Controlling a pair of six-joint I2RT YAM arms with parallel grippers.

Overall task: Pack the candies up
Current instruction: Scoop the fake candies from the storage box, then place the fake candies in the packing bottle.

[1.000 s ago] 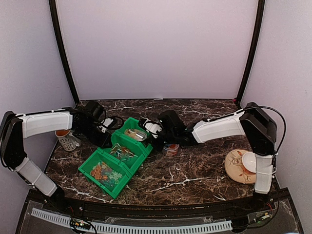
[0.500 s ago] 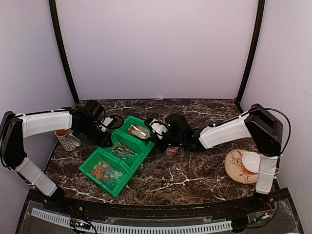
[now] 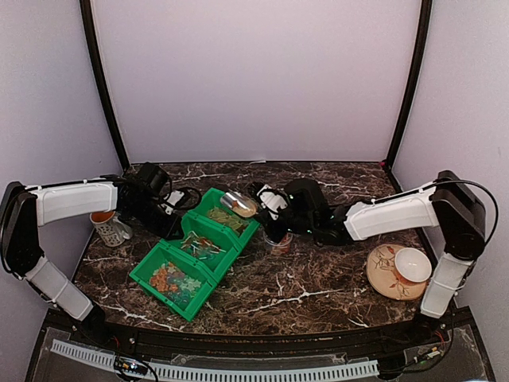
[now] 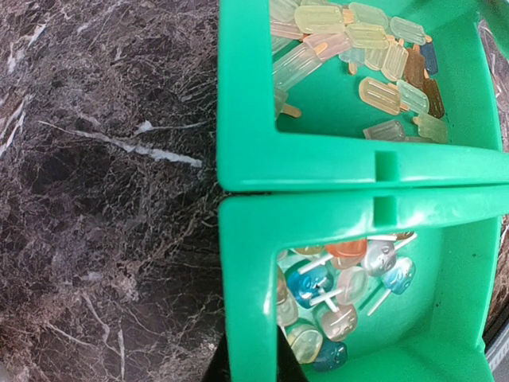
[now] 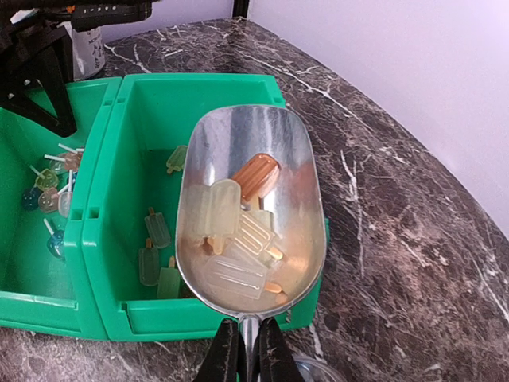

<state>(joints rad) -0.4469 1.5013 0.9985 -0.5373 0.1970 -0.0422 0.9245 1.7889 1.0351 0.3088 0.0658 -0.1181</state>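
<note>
My right gripper [image 5: 249, 348] is shut on the handle of a metal scoop [image 5: 253, 175], which it holds above the right end of the far green bin [image 5: 151, 119]. The scoop carries several popsicle-shaped candies [image 5: 235, 232], pale yellow and orange. More of them lie in that bin [image 4: 382, 56]. The middle bin [image 4: 445, 318] holds lollipop-shaped candies [image 4: 338, 282]. The near bin [image 3: 171, 282] holds small mixed-colour candies. My left gripper [image 4: 248, 356] is shut on the middle bin's wall. In the top view the scoop [image 3: 238, 204] sits between the left gripper [image 3: 173, 221] and the right gripper [image 3: 272, 207].
A small clear container [image 3: 277, 241] stands on the marble table just right of the bins, below my right wrist. A white mug [image 3: 109, 228] stands at the left. A plate [image 3: 382, 274] with a white cup [image 3: 413, 264] lies at the right.
My right arm has lifted the loaded scoop out of the far bin and drawn it back to the right. The bins shifted slightly. The left arm has stayed put.
</note>
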